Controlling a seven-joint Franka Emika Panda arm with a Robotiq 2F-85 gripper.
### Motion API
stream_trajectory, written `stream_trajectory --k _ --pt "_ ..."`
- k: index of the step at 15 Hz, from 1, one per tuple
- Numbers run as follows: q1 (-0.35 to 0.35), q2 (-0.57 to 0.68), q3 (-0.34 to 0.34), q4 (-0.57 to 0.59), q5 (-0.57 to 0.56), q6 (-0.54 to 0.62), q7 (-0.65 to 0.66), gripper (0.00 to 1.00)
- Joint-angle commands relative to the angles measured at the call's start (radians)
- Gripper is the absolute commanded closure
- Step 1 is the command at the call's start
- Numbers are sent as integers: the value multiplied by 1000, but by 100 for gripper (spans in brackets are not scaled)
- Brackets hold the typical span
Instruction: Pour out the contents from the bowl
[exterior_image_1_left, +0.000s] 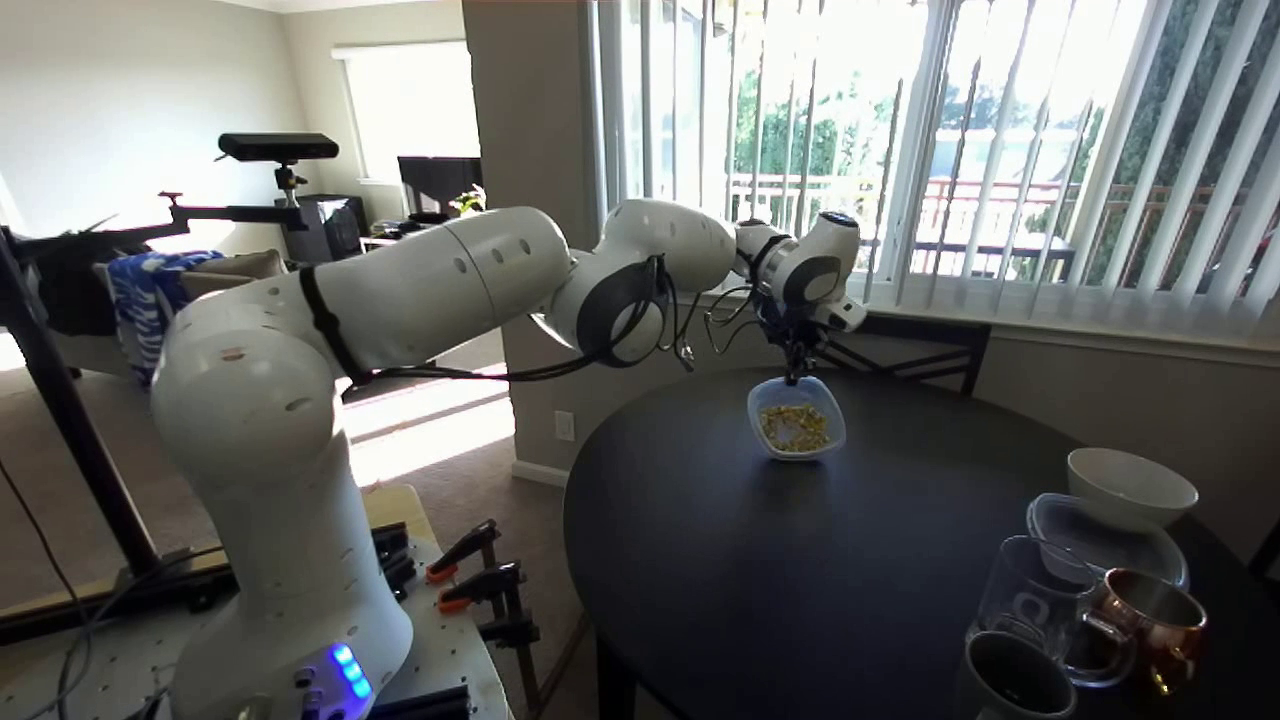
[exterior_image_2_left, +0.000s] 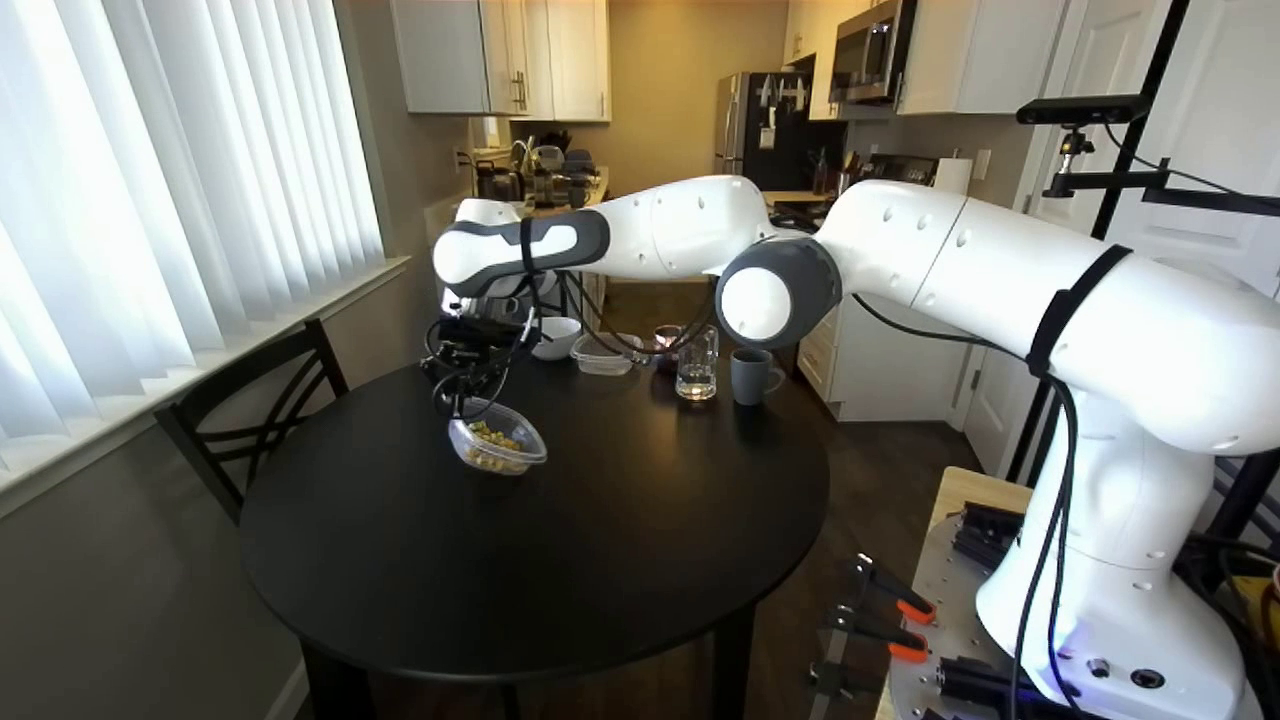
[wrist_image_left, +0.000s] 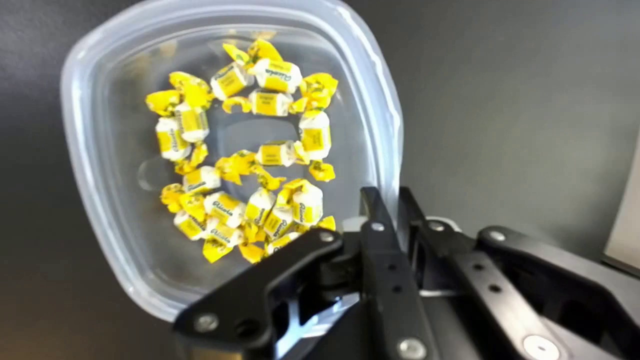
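The bowl is a clear, whitish plastic container with a rounded-square rim, seen in both exterior views (exterior_image_1_left: 818, 396) (exterior_image_2_left: 522, 460) and close up in the wrist view (wrist_image_left: 80, 135). The contents (wrist_image_left: 225, 210) are several yellow-and-white wrapped candies spread over its bottom; they also show in both exterior views (exterior_image_1_left: 785, 418) (exterior_image_2_left: 490, 440). My gripper (wrist_image_left: 387, 200) is shut on one side of the bowl's rim, one finger inside and one outside. It points down over the far part of the table (exterior_image_1_left: 850, 560). The bowl looks tilted; I cannot tell whether it touches the table.
At one side of the round dark table stand a white round bowl (exterior_image_1_left: 1130, 485), a clear plastic container (exterior_image_1_left: 1110, 550), a glass mug (exterior_image_1_left: 1025, 600), a copper mug (exterior_image_1_left: 1160, 620) and a grey mug (exterior_image_1_left: 1020, 680). A black chair (exterior_image_2_left: 265, 400) stands by the window side.
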Motion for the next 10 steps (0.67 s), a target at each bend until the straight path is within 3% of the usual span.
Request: stream_trajectory --k 1,4,5,7,10 --pt "-104 -29 88 23 100 27 -104 100" --pt "-179 1 161 74 181 42 -195 98" --pt "-192 61 182 176 206 1 -215 98" --pt "-226 52 235 132 259 37 -285 98" --pt "-244 99 307 170 326 37 -396 98"
